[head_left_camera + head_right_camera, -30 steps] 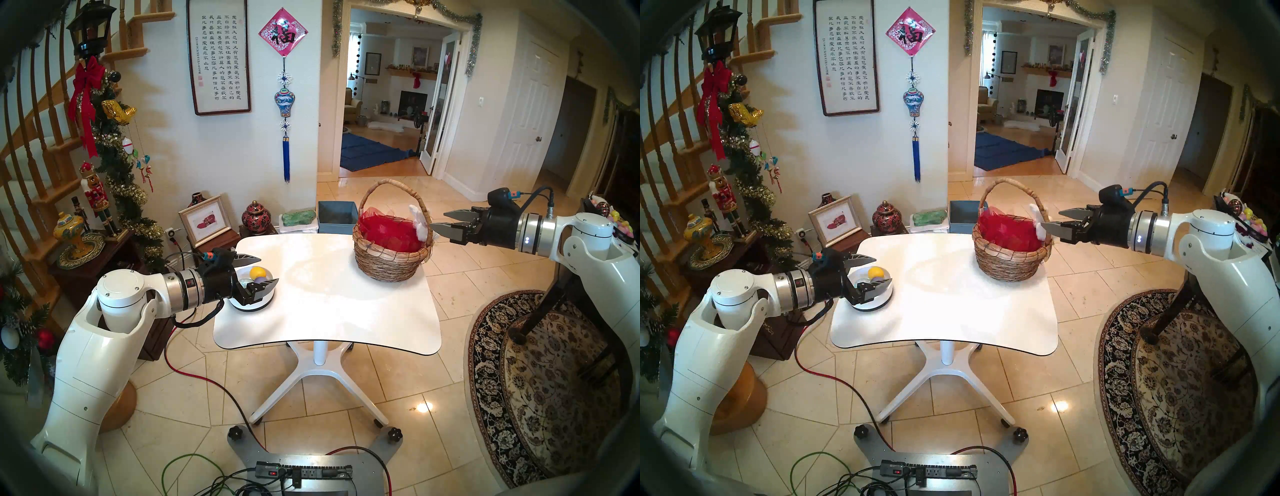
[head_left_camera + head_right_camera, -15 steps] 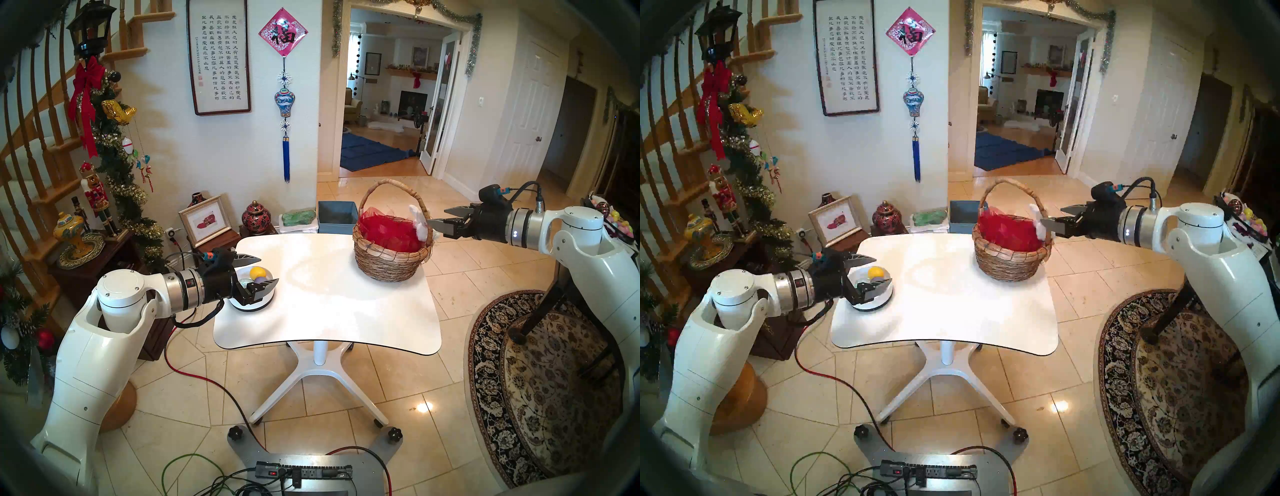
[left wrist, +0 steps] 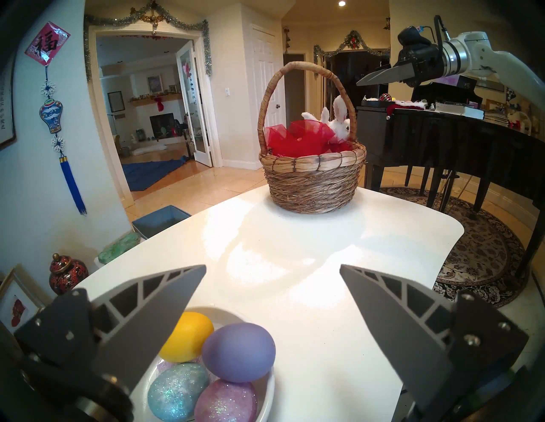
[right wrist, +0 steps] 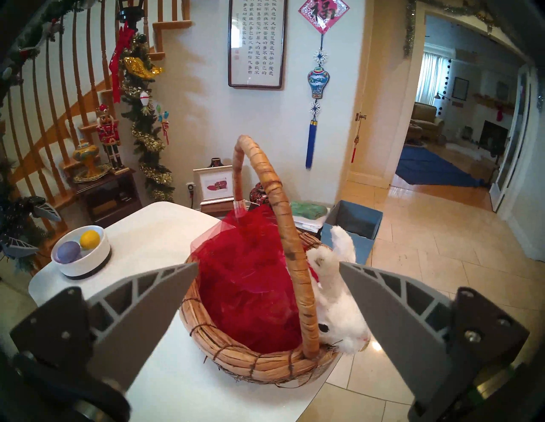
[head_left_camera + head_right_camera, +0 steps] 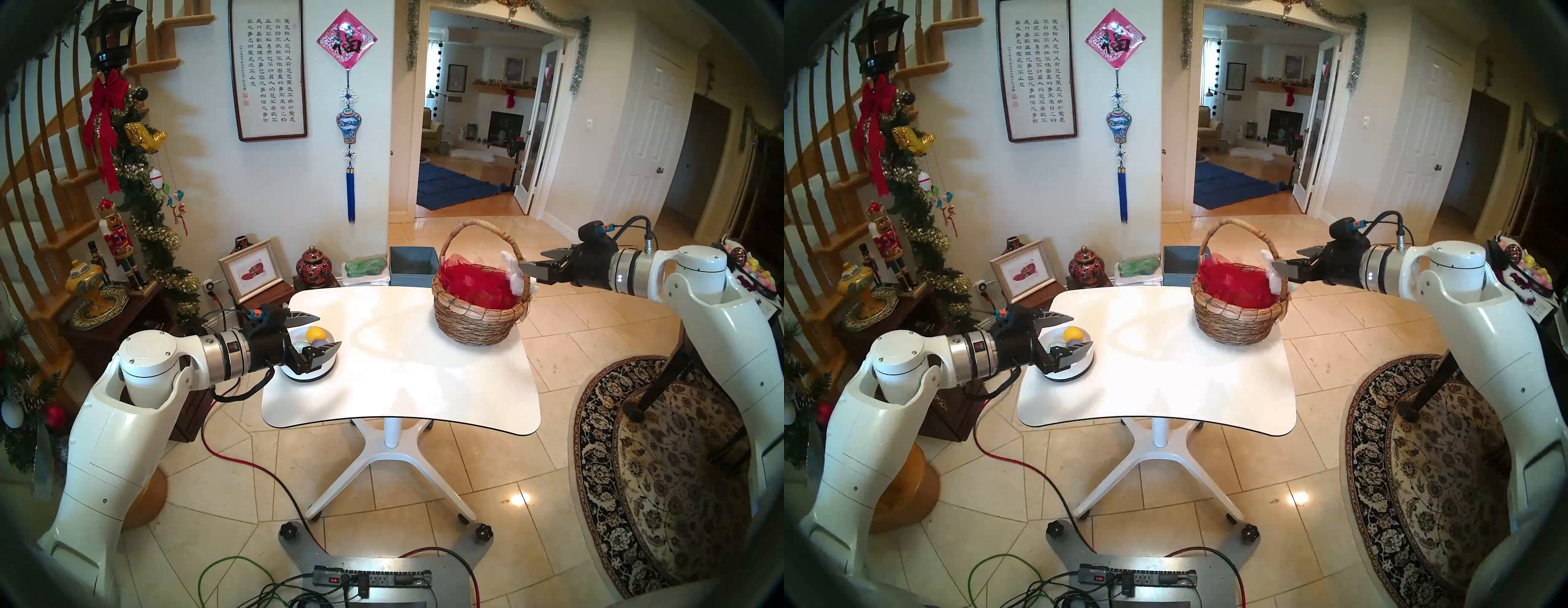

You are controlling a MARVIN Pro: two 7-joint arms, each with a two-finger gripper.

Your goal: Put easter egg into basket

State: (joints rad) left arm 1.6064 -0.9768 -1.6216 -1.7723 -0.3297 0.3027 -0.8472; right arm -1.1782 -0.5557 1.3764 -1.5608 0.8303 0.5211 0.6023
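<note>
Right tool has neared basket; both tools spread, empty.

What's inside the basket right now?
The basket holds bunched red mesh, with a white bunny on its rim. No egg shows; anything beneath the mesh is hidden.

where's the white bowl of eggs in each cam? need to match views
Head stereo left: white bowl, left of centre, at the table's left edge, partly behind the left gripper.
Head stereo right: same spot.
Left wrist: bottom centre, between the fingers.
Right wrist: left of centre.
Shared landmark: the wicker basket.
</note>
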